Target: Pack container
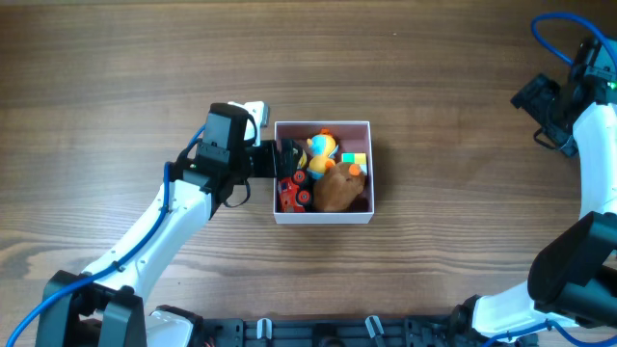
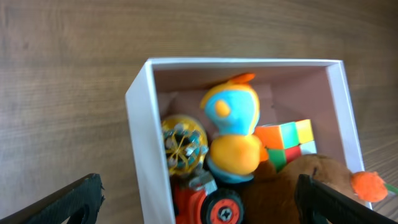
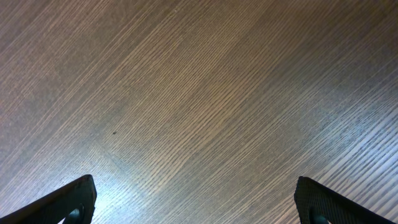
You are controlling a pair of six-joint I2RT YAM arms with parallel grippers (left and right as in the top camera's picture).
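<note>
The container (image 1: 323,218) is a square white-walled box with a pink inside, at mid-table. In it lie a yellow and blue duck toy (image 1: 321,147), a colour cube (image 1: 355,161), a brown plush (image 1: 337,189) and a red toy truck (image 1: 292,195). My left gripper (image 1: 285,162) is open at the box's left wall. In the left wrist view the left gripper (image 2: 200,200) straddles that wall (image 2: 146,143), one finger outside and the other over the plush (image 2: 317,180), gripping nothing. My right gripper (image 3: 196,200) is open over bare wood, far right (image 1: 542,104).
A wooden table (image 1: 116,77) surrounds the box. A yellow caged ball (image 2: 183,140) sits beside the duck toy (image 2: 233,134) and truck (image 2: 286,137). A blue cable (image 1: 554,39) loops above the right arm. The arms' bases stand along the front edge.
</note>
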